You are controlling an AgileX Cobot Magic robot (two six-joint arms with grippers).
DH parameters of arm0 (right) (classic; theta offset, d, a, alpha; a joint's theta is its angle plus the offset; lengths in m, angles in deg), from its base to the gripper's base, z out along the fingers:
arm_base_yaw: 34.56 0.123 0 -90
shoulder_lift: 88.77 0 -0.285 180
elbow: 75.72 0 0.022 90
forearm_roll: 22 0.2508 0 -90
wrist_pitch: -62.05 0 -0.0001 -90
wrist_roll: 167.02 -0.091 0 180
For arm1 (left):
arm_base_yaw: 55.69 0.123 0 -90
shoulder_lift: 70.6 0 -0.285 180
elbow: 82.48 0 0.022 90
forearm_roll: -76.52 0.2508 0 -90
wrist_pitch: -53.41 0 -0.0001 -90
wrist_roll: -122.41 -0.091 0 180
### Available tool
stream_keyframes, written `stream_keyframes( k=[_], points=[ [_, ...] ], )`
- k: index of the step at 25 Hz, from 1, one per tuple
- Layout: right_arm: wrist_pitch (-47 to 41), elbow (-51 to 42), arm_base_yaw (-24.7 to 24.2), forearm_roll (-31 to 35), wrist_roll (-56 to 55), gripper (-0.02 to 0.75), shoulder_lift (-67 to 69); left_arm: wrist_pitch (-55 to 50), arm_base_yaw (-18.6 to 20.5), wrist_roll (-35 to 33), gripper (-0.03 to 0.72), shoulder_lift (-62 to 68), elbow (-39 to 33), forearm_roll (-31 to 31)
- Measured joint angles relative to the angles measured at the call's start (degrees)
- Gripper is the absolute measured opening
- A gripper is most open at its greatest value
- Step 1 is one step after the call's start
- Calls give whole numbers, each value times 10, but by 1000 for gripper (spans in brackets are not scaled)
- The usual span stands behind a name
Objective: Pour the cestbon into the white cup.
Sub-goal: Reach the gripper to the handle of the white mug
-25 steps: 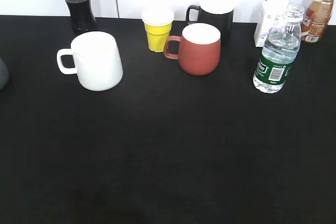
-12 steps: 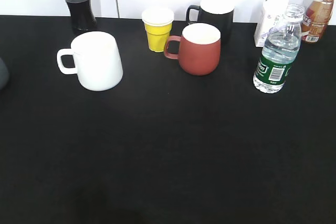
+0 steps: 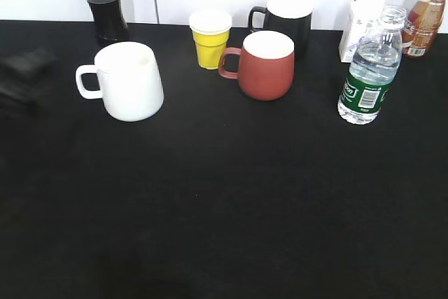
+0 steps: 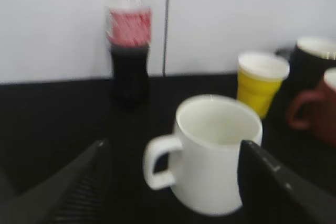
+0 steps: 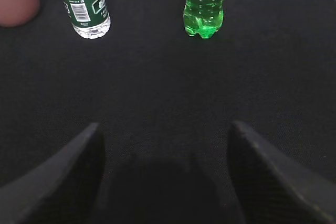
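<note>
The uncapped cestbon [image 3: 369, 69] (green label, print unreadable) stands part-full at far right, the white cup [image 3: 128, 80] empty far left; both tools gape, holding nothing.

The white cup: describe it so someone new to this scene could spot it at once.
On the black table, look at the left end of the row of mugs, in front of the dark cola bottle. The white cup stands there upright, its loop handle pointing left. It is the only all-white mug and the biggest.
</note>
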Motion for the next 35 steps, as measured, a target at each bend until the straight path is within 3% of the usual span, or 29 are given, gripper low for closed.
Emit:
stream_keyframes(
  k=[3, 6, 17, 23, 27, 29, 32, 35],
  points=[
    [0, 0, 0, 0, 0, 553, 0, 139, -6, 0, 553, 138, 0, 2],
    [0, 0, 0, 0, 0, 553, 0, 214, -6, 0, 460, 211, 0, 2],
    [0, 0, 0, 0, 0, 553, 0, 218, -4, 0, 426, 346, 94, -29],
    [0, 0, 0, 0, 0, 553, 0, 203, 22, 0, 426, 364, 128, -30],
    [0, 0, 0, 0, 0, 553, 0, 201, 46, 0, 423, 417, 191, 7],
    [0, 0, 0, 0, 0, 553, 0, 203, 66, 0, 353, 455, 245, 64],
    [0, 0, 0, 0, 0, 553, 0, 211, 77, 6, 80, 487, 297, 113],
    [0, 0, 0, 0, 0, 553, 0, 207, 78, 30, 76, 475, 291, 125]
  ],
)
